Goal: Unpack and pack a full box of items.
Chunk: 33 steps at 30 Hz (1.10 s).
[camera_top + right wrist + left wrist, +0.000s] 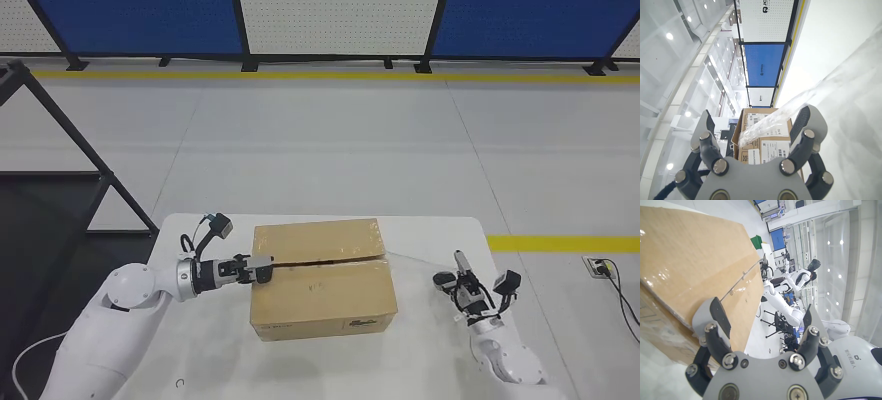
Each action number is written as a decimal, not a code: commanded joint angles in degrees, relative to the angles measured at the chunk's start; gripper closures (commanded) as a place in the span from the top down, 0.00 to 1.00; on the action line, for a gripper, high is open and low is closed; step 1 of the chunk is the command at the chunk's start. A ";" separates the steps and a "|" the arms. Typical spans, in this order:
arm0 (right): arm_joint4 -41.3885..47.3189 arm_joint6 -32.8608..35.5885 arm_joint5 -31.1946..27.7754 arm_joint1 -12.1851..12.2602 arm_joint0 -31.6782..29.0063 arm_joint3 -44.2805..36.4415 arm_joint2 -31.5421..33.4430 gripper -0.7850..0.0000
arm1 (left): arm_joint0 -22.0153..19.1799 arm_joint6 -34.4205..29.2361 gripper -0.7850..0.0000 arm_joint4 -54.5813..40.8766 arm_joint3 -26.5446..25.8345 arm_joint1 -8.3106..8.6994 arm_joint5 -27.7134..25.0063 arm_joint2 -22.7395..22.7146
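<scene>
At centre of the white table (pixel 420 330) sits one brown corrugated cardboard box (pixel 320 285), its two top flaps meeting at a seam, with glossy clear tape. The left gripper (pixel 262 270), jaws spread wide, is at the box's 9 o'clock edge by the seam. The right gripper (pixel 450 272), equally wide and holding nothing, sits at 3 o'clock, apart. Three white printed labels (pixel 770 123) face it, crossed by a crinkled clear plastic strip (pixel 768 121).

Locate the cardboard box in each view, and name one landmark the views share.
Top view: box at the centre of the table.
Left wrist view: box close up beside the left gripper, its top seam running away.
Right wrist view: box's labelled end, framed by the right gripper.
Shared landmark: right gripper, off the box's end opposite the left gripper.
</scene>
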 commanded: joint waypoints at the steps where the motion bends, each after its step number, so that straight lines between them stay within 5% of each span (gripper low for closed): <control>1: 0.14 0.14 0.53 -0.18 0.43 0.19 -0.16 1.00 | 0.16 0.00 1.00 0.05 -0.28 0.03 0.07 -0.23; 12: 4.39 -0.79 7.49 -1.91 3.51 3.35 -1.77 1.00 | 0.84 -0.02 1.00 0.35 -1.24 0.09 0.19 -1.13; 33: 7.29 0.49 3.20 -4.12 7.32 9.70 -1.74 1.00 | 1.13 4.45 1.00 -0.47 0.03 -0.50 0.96 -1.98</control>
